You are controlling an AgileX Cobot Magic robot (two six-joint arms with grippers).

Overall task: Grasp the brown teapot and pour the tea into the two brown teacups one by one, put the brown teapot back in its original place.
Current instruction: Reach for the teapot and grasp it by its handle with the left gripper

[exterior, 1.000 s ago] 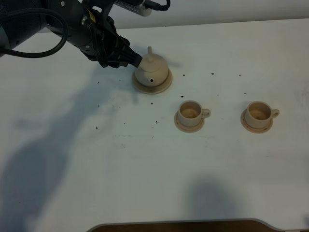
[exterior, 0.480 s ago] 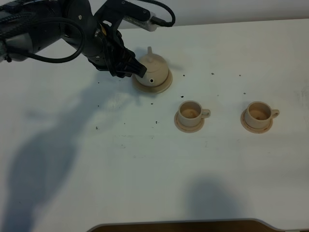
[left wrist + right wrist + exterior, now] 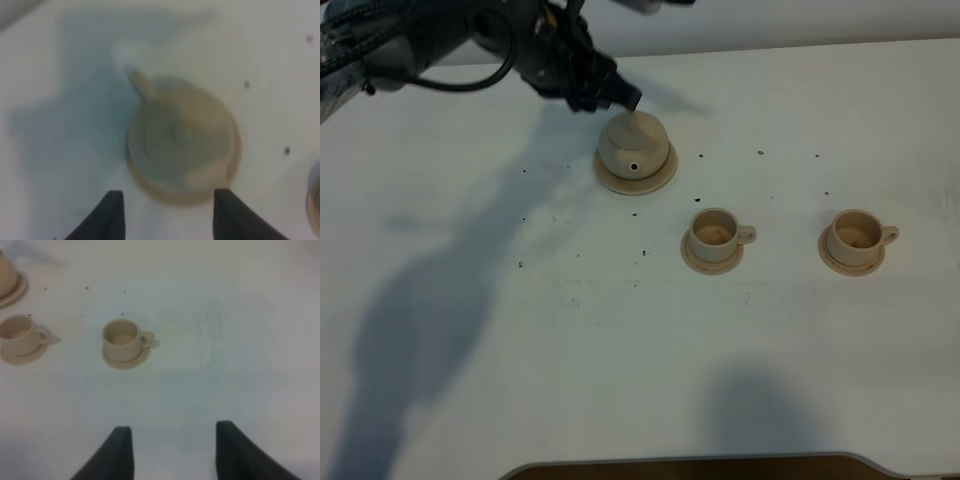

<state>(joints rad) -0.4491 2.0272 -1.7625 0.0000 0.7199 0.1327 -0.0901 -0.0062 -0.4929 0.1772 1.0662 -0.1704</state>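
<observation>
**Fig.** L gripper (image 3: pixel 625 100) hangs over the far side of the brown teapot (image 3: pixel 633 145), jaws spread wide, nothing pinched. The ext. view doesn't show whether it touches the pot. In the L wrist view the L gripper (image 3: pixel 167 210) has the brown teapot (image 3: pixel 182 135) just ahead, and a stub sticks out on the pot's far side; spout or handle can't be told (blur). The pot sits upright on its wide saucer (image 3: pixel 620 185), lid on. R gripper (image 3: pixel 172 450) is also spread and empty, well apart from the teacups (image 3: pixel 122 337).

**Risks (judged).**
- Jaws closing on the round belly rather than the handle: smooth glazed curve, so the pot may squirt out or tip.
- Closing low: a finger may catch the saucer rim (image 3: pixel 150 187) and drag the return spot off its place.
- Lid looks loose-fitting, so a steep tilt may shed it.
- The near teacup (image 3: pixel 712 232) is close to the pot, so a low swing could clip it. The far teacup (image 3: pixel 852 232) needs a long reach, hence more sway and spill.

**Surface, room.** White matte table (image 3: pixel 770 350) w/ scattered dark specks (image 3: pixel 700 156) and broad arm shadows on the L side. Each cup has its own small saucer; cup contents can't be told. A pale wall strip shows behind the far edge and a dark rim at the near edge. Nothing else of the room is in view.
</observation>
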